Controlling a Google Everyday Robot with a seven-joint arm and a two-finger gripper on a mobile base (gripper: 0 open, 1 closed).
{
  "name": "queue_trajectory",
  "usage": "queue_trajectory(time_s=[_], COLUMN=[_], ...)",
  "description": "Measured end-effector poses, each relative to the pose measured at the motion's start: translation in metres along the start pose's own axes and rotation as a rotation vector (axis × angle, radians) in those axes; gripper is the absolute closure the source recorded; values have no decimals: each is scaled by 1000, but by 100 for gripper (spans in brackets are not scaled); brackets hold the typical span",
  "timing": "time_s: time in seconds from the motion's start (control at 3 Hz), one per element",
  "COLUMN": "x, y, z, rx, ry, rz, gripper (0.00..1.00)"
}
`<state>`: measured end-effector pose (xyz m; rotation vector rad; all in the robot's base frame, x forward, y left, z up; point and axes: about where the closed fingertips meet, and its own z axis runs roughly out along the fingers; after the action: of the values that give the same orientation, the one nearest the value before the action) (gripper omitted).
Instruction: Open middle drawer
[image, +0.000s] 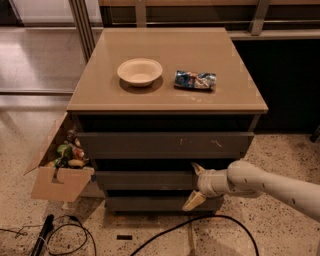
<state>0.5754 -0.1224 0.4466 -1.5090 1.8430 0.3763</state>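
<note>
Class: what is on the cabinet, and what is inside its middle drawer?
On top: a bowl and a drink can. The middle drawer shows only its front; its inside is hidden. The open gripper is at that front's right end.

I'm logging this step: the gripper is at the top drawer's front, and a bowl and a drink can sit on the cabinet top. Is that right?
Not quite. The camera view shows the gripper at the middle drawer, with its fingers spread open across that front. The bowl and drink can do sit on the cabinet top.
</note>
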Motion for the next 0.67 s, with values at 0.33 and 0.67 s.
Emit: queue_trajectory(time_s=[0.33, 0.67], x=[-12, 4], y=[-17, -19], z=[21, 39], rx=[18, 12], ry=[-5, 25], rz=[-27, -11], gripper=[0, 0])
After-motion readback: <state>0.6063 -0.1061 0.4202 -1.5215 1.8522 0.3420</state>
